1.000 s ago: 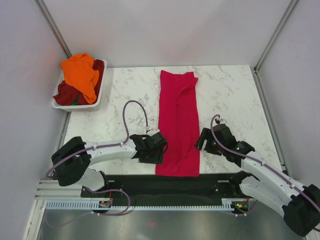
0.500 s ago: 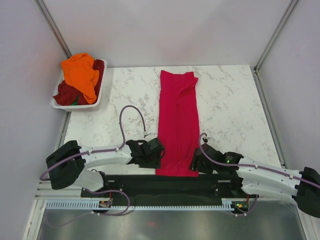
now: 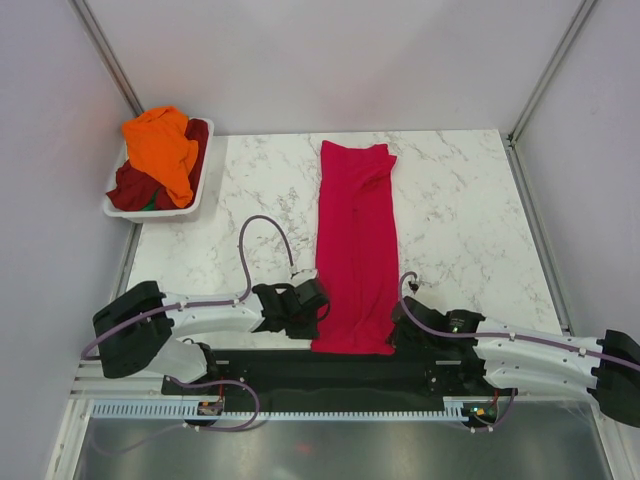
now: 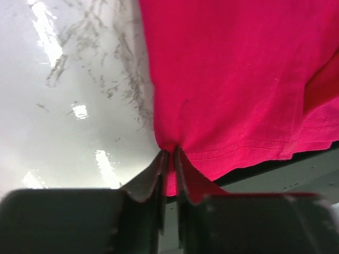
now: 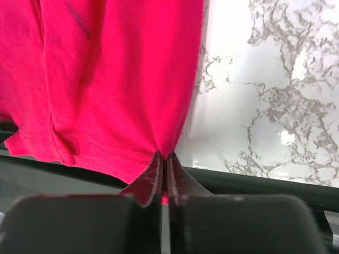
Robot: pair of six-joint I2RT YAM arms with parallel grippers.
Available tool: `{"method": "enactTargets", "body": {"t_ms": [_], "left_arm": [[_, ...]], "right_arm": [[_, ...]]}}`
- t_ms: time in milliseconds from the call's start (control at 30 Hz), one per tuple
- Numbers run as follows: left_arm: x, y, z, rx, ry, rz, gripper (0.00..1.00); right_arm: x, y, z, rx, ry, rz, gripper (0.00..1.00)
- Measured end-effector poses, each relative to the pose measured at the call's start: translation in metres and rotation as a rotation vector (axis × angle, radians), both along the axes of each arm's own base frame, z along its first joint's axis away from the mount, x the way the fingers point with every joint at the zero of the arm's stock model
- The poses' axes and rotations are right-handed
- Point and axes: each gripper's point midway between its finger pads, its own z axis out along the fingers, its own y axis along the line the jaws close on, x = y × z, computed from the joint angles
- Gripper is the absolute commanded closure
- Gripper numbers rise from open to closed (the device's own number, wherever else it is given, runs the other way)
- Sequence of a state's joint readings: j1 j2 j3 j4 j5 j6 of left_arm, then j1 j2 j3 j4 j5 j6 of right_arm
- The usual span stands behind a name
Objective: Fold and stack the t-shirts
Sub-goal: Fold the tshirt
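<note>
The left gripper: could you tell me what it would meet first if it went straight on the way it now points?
The crimson-pink t-shirt: the left gripper is shut on its near hem corner, and the cloth lies flat directly ahead on the marble table. What lies beyond the shirt is unclear from this view.

maroon shirt (image 3: 125, 185): mostly buried under the orange shirt (image 3: 163, 145), upper left of the top view.
green scrap (image 3: 148, 205): too small to identify.
crimson-pink shirt (image 4: 238, 79): cropped at top and right in the left wrist view, top and left in the right wrist view.
left gripper (image 4: 169, 156), right gripper (image 5: 163, 159): bodies blurred along the bottom edges.
right arm (image 3: 540, 350): cut off at the top view's right edge.
</note>
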State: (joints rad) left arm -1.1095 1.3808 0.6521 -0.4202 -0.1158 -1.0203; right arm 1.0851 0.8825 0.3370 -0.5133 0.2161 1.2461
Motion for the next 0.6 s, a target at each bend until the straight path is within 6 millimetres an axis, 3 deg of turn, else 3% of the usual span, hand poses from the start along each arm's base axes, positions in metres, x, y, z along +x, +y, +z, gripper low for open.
{"method": "enactTargets", "body": {"t_ms": [67,333,600], "left_arm": [[-0.001,-0.004,-0.001,-0.009,0.006,-0.006,0.98],[-0.012,-0.009,0.005,-0.061,0.023,-0.025,0.98],[-0.025,-0.007,0.041,-0.186,0.016,-0.011,0.98]], "right_arm": [[-0.001,0.001,0.0,0.002,-0.002,0.0,1.0],[-0.005,-0.005,0.002,-0.027,-0.015,0.019,1.0],[-0.007,-0.008,0.03,-0.036,-0.048,0.034,1.0]]}}
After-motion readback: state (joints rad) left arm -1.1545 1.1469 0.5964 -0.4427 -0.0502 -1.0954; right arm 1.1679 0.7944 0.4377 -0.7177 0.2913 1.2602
